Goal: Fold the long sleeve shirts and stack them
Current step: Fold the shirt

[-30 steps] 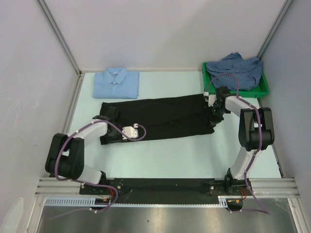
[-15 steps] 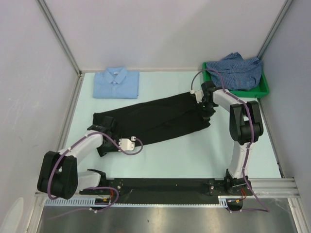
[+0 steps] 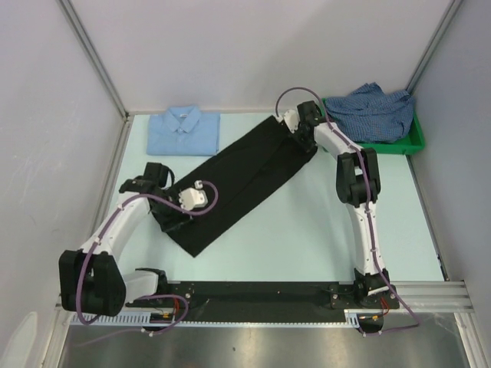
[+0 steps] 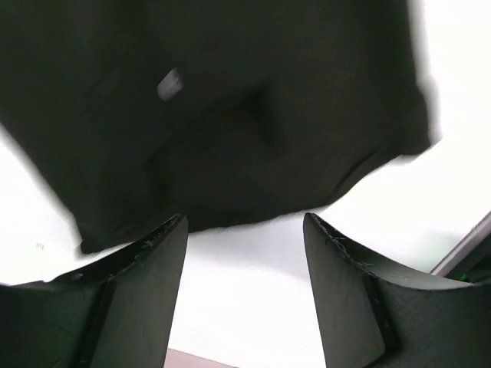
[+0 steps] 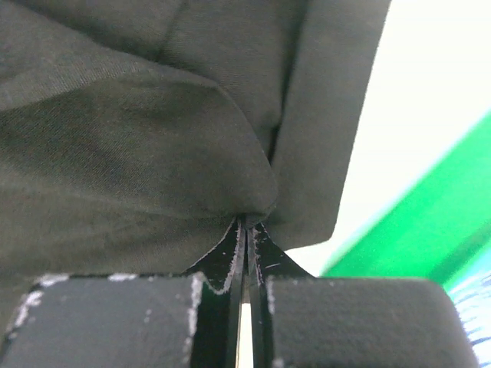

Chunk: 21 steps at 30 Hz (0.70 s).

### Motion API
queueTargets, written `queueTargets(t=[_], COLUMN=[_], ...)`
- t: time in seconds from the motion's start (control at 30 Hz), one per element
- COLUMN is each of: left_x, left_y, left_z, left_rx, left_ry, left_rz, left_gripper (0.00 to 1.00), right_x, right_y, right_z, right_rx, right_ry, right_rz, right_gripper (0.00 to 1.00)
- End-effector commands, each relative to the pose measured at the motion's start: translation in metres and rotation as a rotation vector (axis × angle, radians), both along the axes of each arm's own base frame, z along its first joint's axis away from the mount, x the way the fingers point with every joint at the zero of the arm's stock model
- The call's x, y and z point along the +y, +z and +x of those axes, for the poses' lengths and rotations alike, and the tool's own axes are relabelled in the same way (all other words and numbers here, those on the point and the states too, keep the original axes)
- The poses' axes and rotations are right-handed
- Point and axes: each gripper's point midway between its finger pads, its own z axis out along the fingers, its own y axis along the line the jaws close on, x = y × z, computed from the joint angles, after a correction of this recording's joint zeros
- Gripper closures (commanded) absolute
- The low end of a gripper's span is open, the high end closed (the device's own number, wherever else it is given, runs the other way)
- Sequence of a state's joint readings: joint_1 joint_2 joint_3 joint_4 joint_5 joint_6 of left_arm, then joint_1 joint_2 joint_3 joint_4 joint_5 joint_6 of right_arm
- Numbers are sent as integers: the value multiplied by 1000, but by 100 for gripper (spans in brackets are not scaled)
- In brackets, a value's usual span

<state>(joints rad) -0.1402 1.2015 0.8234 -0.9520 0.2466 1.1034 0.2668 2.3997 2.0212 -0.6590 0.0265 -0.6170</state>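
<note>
Pale green surface [image 3: 322, 230] carries the black shirt [image 3: 238, 184] in a diagonal strip. The right pincer [image 5: 247, 224] is pressed together, pinching its far end beside the green bin [image 3: 416, 139] holding the checked shirt [image 3: 372, 111]; the left pincer [image 4: 244, 230] hangs spread over the near end, gripping nothing. The light blue shirt [image 3: 184, 132] lies far left.

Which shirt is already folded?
The light blue shirt, a neat rectangle; the black shirt lies stretched diagonally, the checked shirt sits crumpled in the bin.
</note>
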Motion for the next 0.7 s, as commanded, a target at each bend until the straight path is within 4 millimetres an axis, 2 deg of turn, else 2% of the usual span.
queueTargets(t=[0.0,0.13,0.17,0.23,0.27,0.33,0.37,0.4,0.47,0.5,0.53,0.57,0.6,0.63,0.67], left_x=[-3,-1,1,3,2,-1,-3,-6,-18,-23,-37,-41,-48,-64,-72], left_y=[16,21,21,19,19,15,14,13,13,13,12,8,8,8,11], left_z=[18,31,34,41,43,47,48,49,53,55,52,50,51,46,45], left_rx=[14,5,0,-6,-5,10,13,20,25,17,13,2,-14,-17,-27], left_ry=[161,236,250,282,283,279,274,260,221,200,147,127,118,71,60], left_rz=[-108,-117,-113,-105,-106,-120,-128,-139,-160,-160,-153,-125,-118,-111,-110], left_gripper=[32,32,32,32,32,33,34,35,37,37,37,34,33,33,33], right_x=[-14,-6,-3,3,11,25,33,38,52,60,69,71,75,77,75], right_y=[-17,-4,9,27,56,70,75,100,118,145,141,143,145,157,157], right_z=[79,121,133,136,133,115,103,84,60,48,33,23,15,7,-2], right_rx=[-238,-393,-468,-511,-538,-505,-486,-492,-470,-495,-455,-434,-420,-416,-388], right_ry=[80,103,78,39,33,56,61,75,111,120,162,162,153,153,144], right_rz=[-148,-183,-188,-156,-122,-44,-1,33,108,126,164,173,191,214,222], right_gripper=[100,98,86,75,66,60,54,50,39,36,33,29,27,25,22])
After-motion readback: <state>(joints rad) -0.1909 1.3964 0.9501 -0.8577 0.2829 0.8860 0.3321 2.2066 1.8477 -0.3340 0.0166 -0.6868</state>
